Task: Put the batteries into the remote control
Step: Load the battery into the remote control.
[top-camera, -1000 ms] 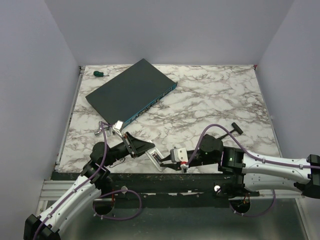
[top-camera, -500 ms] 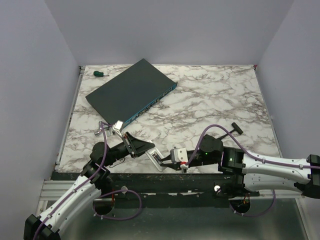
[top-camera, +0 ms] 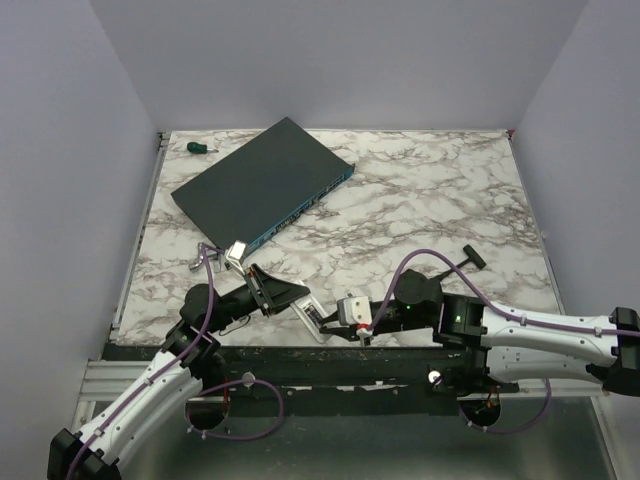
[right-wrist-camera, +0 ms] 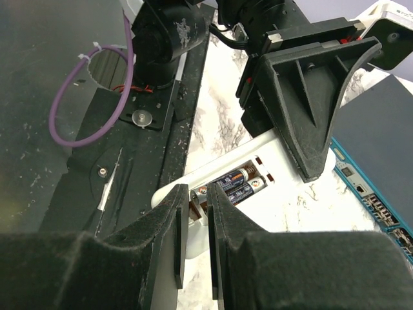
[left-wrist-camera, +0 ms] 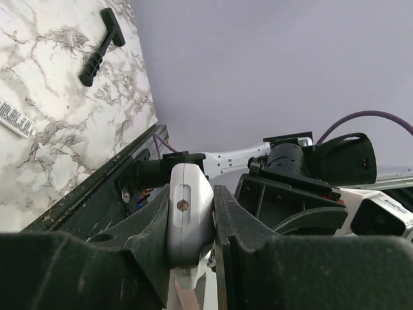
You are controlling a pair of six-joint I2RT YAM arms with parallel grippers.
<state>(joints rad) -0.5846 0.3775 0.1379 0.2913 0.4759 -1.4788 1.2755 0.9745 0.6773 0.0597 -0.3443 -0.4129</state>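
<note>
Left gripper (left-wrist-camera: 191,194): jaws pinch the remote (left-wrist-camera: 188,226) by its front and back faces. Right gripper (right-wrist-camera: 195,226): jaws nearly together with a thin gap between them, tips at the end of the open battery bay; whether they pinch anything cannot be told. Two batteries (right-wrist-camera: 237,183) lie in the bay. The remote is held at the near edge of the table (top-camera: 420,200), between the arms. Beyond: dark box (top-camera: 262,180), T-shaped tool (left-wrist-camera: 102,46).
</note>
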